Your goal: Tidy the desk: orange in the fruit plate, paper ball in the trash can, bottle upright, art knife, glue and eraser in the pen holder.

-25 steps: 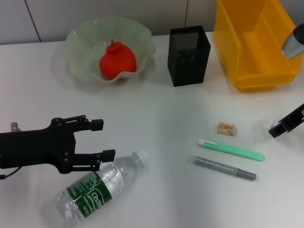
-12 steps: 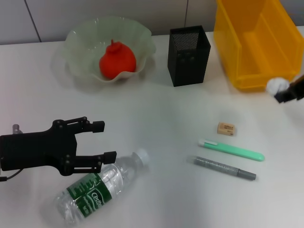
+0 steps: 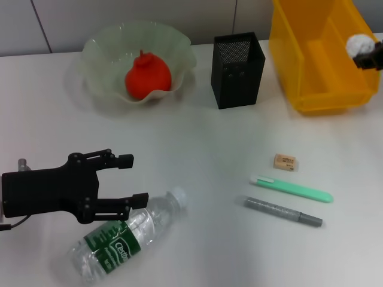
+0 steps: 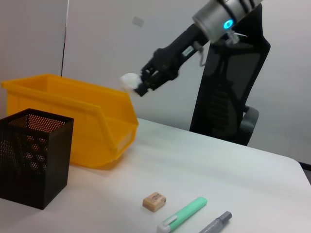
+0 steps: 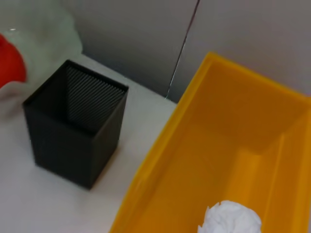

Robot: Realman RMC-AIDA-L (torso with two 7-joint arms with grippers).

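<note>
Bottle point(image 3: 124, 235) lying flat, cap toward pen holder point(image 3: 237, 70), left gripper point(image 3: 130, 179) spread beside it, right gripper point(image 3: 365, 55) clamping paper ball point(image 3: 358, 43)

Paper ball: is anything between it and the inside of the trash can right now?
Nothing visible. The right hand holds the paper ball above the trash can, over its open top by the right wall. The pen holder stands apart, to the bin's left. The left hand is by the bottle.

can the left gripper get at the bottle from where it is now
Probably yes. The left gripper hangs open right beside the bottle, which lies on its side on the table near its cap end, with nothing between them. The right gripper is far off, holding the paper ball.
</note>
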